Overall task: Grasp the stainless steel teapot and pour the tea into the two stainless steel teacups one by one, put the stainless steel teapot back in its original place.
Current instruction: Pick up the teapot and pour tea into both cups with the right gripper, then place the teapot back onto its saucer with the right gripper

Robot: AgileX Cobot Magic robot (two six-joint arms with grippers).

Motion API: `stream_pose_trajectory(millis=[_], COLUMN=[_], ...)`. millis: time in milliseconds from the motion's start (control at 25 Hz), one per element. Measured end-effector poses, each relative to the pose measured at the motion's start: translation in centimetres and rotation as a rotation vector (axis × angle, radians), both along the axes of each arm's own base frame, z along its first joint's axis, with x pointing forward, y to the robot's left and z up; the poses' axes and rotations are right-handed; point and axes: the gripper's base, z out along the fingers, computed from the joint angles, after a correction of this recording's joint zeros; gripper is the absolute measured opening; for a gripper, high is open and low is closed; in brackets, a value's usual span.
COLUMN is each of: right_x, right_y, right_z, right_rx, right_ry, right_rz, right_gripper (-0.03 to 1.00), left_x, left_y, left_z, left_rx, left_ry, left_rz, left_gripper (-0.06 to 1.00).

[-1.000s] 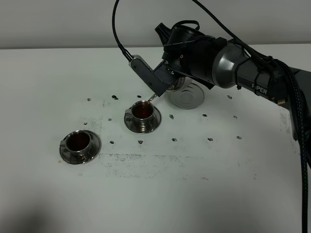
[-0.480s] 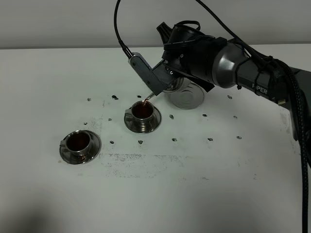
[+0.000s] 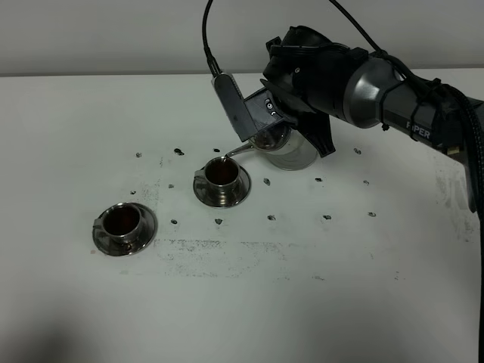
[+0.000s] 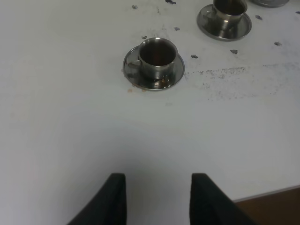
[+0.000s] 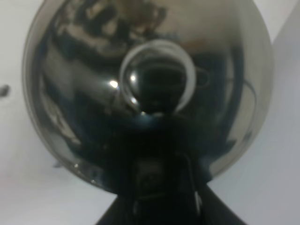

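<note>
My right gripper [image 3: 283, 127] is shut on the stainless steel teapot [image 3: 291, 155] and holds it just above the table, only slightly tilted. Its thin spout [image 3: 235, 153] reaches to the rim of the nearer-centre teacup [image 3: 221, 178], which holds dark tea [image 3: 221, 173] and stands on its saucer [image 3: 239, 196]. The other teacup [image 3: 122, 223], also with tea, stands on its saucer at the front left. The right wrist view is filled by the pot's shiny lid and knob [image 5: 157, 77]. My left gripper [image 4: 158, 199] is open and empty, well short of the front-left cup [image 4: 157, 55].
Small dark specks [image 3: 271, 218] dot the white table around the cups. The right arm and its black cable [image 3: 206, 38] hang over the back of the table. The table's front edge [image 4: 276, 194] shows in the left wrist view.
The right arm has swung to the right and the teapot has tipped back toward upright. Its spout stays at the centre cup's rim. The cups have not moved.
</note>
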Motion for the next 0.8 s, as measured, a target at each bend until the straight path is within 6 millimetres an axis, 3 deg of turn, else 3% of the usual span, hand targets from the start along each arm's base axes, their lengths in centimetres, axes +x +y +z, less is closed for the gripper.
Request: stream_pose_trajectory(millis=[200, 480, 600, 800], right_x=[-0.3, -1.4, -2.8, -6.3], right_y=[-0.3, -1.1, -1.5, -3.1], right_z=[0.5, 3.8, 5.1, 4.8], right_rx=[0.125, 0.335, 0.483, 0.731], right_ry=[0.056, 0.066, 0.091, 0.203], right_rz=[-0.087, -0.276, -0.396, -0.669], right_gripper=[0.17, 0.17, 0.17, 0.17], left_x=[0.0, 0.0, 0.0, 0.0], left_y=[0.0, 0.0, 0.0, 0.0], left_z=[0.0, 0.0, 0.0, 0.0], left_rx=[0.000, 0.000, 0.000, 0.000], left_ry=[0.000, 0.000, 0.000, 0.000], left_rz=[0.000, 0.000, 0.000, 0.000], left_gripper=[0.33, 0.33, 0.33, 0.33])
